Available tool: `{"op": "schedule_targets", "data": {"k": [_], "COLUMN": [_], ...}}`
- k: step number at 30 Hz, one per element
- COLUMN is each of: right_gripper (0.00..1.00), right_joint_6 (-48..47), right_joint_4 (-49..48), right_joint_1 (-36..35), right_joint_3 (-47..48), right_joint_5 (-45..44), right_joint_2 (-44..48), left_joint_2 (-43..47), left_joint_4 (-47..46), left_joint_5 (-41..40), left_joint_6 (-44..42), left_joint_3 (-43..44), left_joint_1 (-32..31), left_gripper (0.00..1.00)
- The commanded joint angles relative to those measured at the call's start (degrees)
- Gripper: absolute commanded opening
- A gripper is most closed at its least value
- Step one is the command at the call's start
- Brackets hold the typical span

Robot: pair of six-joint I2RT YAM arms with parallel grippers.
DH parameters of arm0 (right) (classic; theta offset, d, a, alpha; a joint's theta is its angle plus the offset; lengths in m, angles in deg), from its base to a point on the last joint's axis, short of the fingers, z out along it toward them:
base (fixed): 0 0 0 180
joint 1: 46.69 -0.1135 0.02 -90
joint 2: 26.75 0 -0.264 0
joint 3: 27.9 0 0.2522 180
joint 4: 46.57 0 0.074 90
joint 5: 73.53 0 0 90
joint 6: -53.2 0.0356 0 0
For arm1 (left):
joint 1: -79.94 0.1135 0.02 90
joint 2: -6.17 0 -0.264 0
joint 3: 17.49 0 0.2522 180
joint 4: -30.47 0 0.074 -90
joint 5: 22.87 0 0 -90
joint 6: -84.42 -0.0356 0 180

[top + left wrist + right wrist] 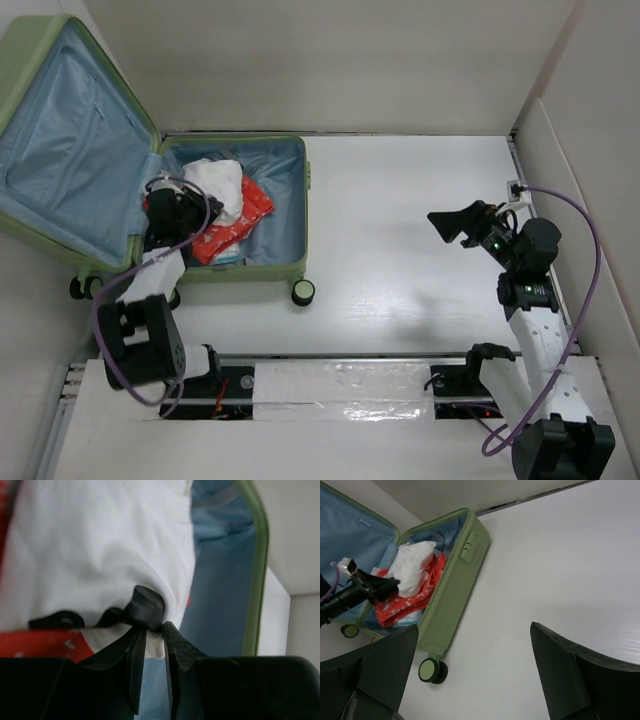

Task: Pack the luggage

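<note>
Left end effector [210, 206] inside open luggage [301, 215], right end effector [452, 226] well apart

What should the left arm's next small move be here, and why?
Probably open the left gripper wider, then lift straight out. Its jaws stand only narrowly apart at a small black item on the white garment, which already lies inside the luggage on the red patterned item. Whether the black item is pinched is unclear, so lifting first might drag it out.
</note>
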Motion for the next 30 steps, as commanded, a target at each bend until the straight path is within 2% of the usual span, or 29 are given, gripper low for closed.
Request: {"op": "schedule_targets", "data": {"k": [1,4,5,6,7,9,10,11,12,13,14,15,16,18,19,21,22,25,30], "right_gripper": [1.00,1.00,1.00,1.00,1.00,1.00,0.93,0.83,0.67,0.22,0.08,0.00,0.00,0.00,0.07,0.17,0.25,0.37,0.40], "right_joint_6": [0.6,-0.1,-0.2,-0.4,-0.6,-1.4,-1.8,-2.3,-4.0,-4.8,-5.6,-7.3,-8.1,-8.9,-9.0,-9.5,-9.5,-9.7,-10.3], "right_joint_4": [-4.8,-5.6,-5.9,-6.9,-7.7,-8.1,-8.5,-8.7,-9.0,-9.0,-8.6,-7.8,-7.6,-8.1,-8.4,-8.8,-8.9,-9.4,-8.3], "right_joint_1": [-1.7,-3.4,-3.9,-5.1,-5.8,-7.2,-9.0,-10.0,-11.0,-12.2,-14.5,-15.8,-17.0,-20.2,-21.0,-22.7,-23.2,-24.9,-25.4], "right_joint_3": [-0.4,-1.3,-1.9,-2.1,-2.2,-2.0,-1.9,-1.6,-1.3,-0.7,-0.3,0.2,0.7,0.6,0.4,-0.2,-0.4,-0.6,-0.6], "right_joint_5": [1.4,0.7,0.1,-0.4,-1.1,-1.4,-1.7,-2.1,-2.4,-2.8,-4.6,-5.5,-6.5,-8.2,-8.4,-8.3,-8.2,-6.9,-6.3], "right_joint_2": [0.3,-0.8,-1.5,-2.1,-3.5,-5.0,-5.8,-6.4,-7.5,-8.1,-8.5,-9.0,-9.8,-10.4,-10.9,-11.1,-11.2,-11.8,-11.1], "left_joint_2": [11.1,17.9,19.6,23.1,24.7,29.6,31.4,33.5,35.7,40.4,42.9,46.0,45.9,45.3,45.6,45.2,44.4,41.3,36.0], "left_joint_4": [2.3,10.1,11.4,13.4,14.6,17.2,19.2,20.9,23.8,25.1,26.2,29.5,32.8,39.0,40.1,41.1,42.3,43.6,44.5], "left_joint_5": [-15.0,-25.2,-27.0,-28.4,-29.8,-30.7,-32.1,-33.1,-34.2,-37.7,-40.1,-42.7,-49.7,-56.9,-65.6,-72.0,-78.1,-86.9,-95.0], "left_joint_6": [3.0,3.2,3.2,3.2,2.2,1.2,0.8,0.7,-0.3,-1.0,-1.7,-2.3,-2.3,-2.6,-3.4,-5.8,-6.0,-8.6,-8.8], "left_joint_3": [1.2,1.8,1.7,1.7,1.6,2.3,2.8,3.1,3.8,4.2,4.4,5.7,7.6,11.8,13.2,16.4,18.0,21.6,25.1], "left_joint_1": [0.6,0.6,0.6,0.6,0.6,0.6,0.6,0.6,0.6,0.6,0.6,0.6,-0.8,-0.8,-0.8,-1.8,-2.5,-4.0,-4.0], "left_gripper": [0.18,0.20,0.22,0.30,0.33,0.35,0.34,0.34,0.33,0.33,0.32,0.32,0.32,0.29,0.29,0.31,0.32,0.39,0.41]}}
